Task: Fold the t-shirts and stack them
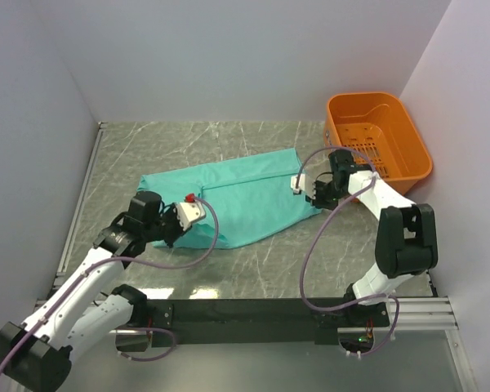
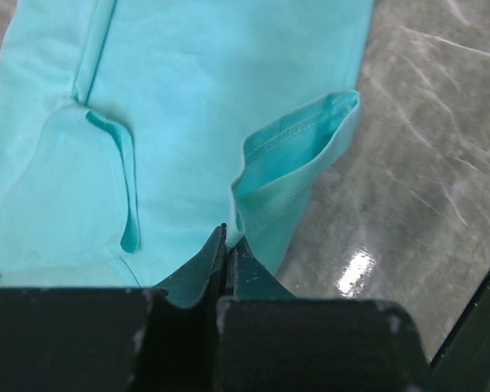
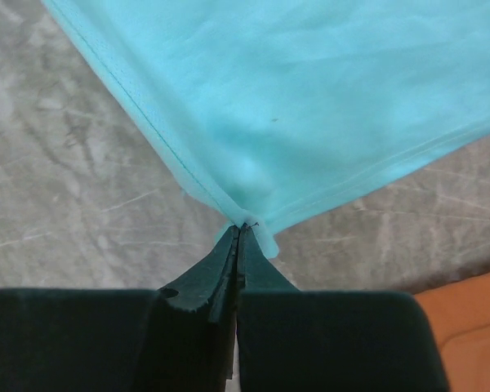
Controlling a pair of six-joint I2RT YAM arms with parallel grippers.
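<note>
One teal t-shirt (image 1: 241,196) lies spread across the middle of the grey table, folded lengthwise. My left gripper (image 1: 180,219) is shut on the cloth at its near left edge; in the left wrist view the gripper (image 2: 226,238) pinches the t-shirt (image 2: 204,98) beside a lifted sleeve hem (image 2: 298,155). My right gripper (image 1: 304,189) is shut on the shirt's right corner; in the right wrist view the gripper (image 3: 240,230) clamps the corner of the t-shirt (image 3: 310,90) where two hems meet.
An orange plastic basket (image 1: 379,135) stands at the back right, close behind my right arm; its edge shows in the right wrist view (image 3: 465,322). White walls enclose the table on three sides. A black rail (image 1: 229,310) runs along the near edge.
</note>
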